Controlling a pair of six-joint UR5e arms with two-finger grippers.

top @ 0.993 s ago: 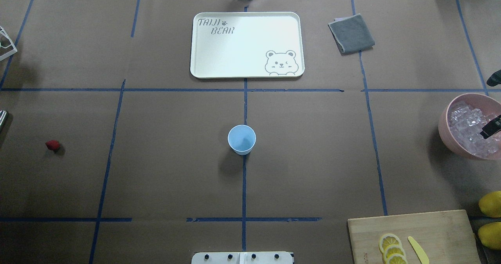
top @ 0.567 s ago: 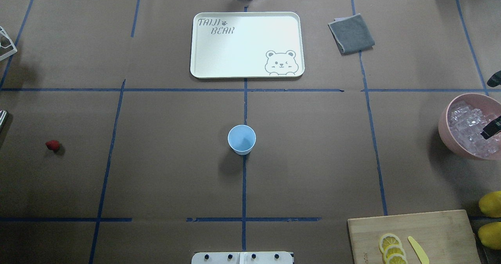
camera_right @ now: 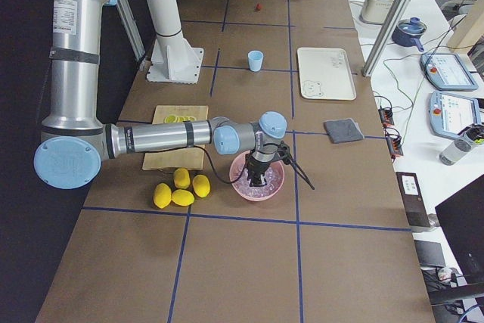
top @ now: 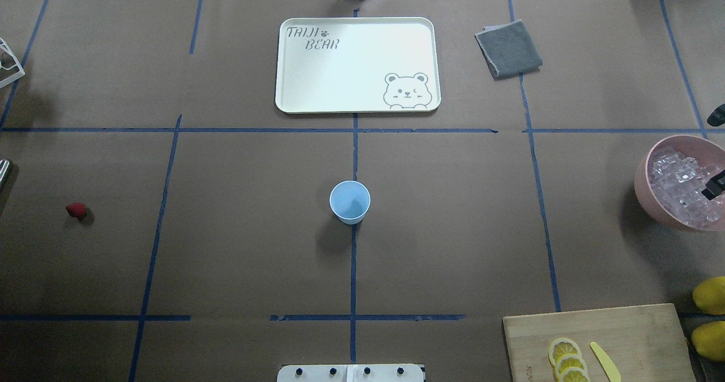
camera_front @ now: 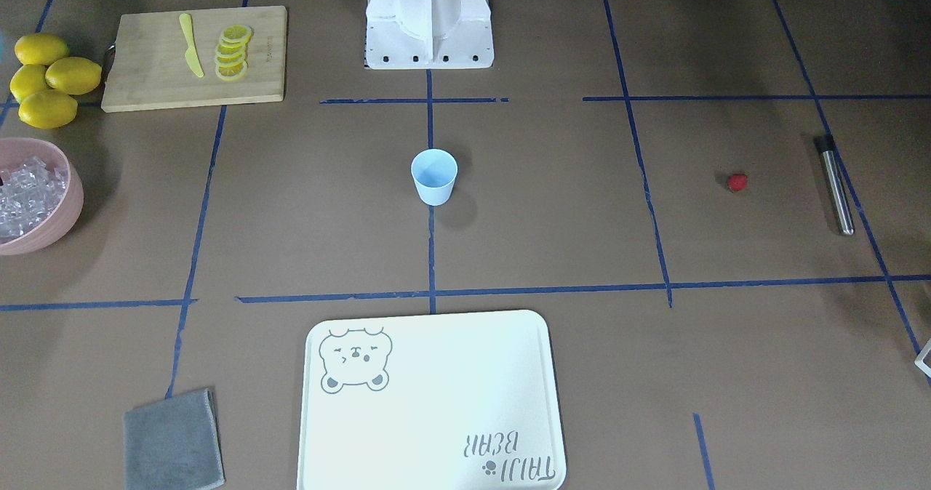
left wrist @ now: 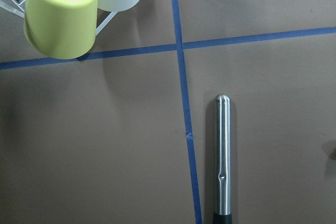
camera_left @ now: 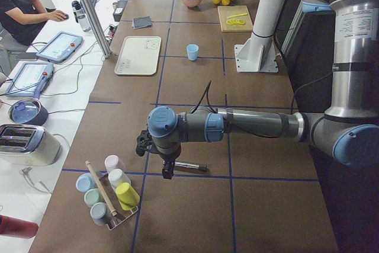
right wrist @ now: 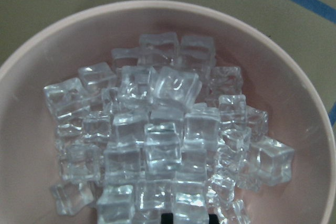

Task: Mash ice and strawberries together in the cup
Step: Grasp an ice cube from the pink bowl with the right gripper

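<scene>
The pale blue cup point(top: 350, 202) stands upright at the table's middle, also seen in the front view point(camera_front: 434, 176). One red strawberry point(top: 76, 210) lies far to the left. The ice point(right wrist: 157, 129) is piled in a pink bowl point(top: 643, 183) at the right edge. My right gripper point(camera_right: 257, 178) hangs just over the ice; only a dark tip point(top: 715, 187) shows overhead, and I cannot tell whether it is open or shut. My left gripper point(camera_left: 167, 170) hovers over a metal muddler point(left wrist: 223, 156), and I cannot tell its state either.
A white bear tray point(top: 357, 64) and a grey cloth point(top: 508, 47) lie at the far side. A cutting board point(top: 600, 342) with lemon slices and a yellow knife, plus whole lemons point(camera_front: 47, 75), sits near the bowl. A rack of cups point(camera_left: 109, 197) stands beside the muddler.
The dark tip of my right gripper over the bowl has drawn back toward the overhead view's right edge, so less of it shows. Nothing else has moved.
</scene>
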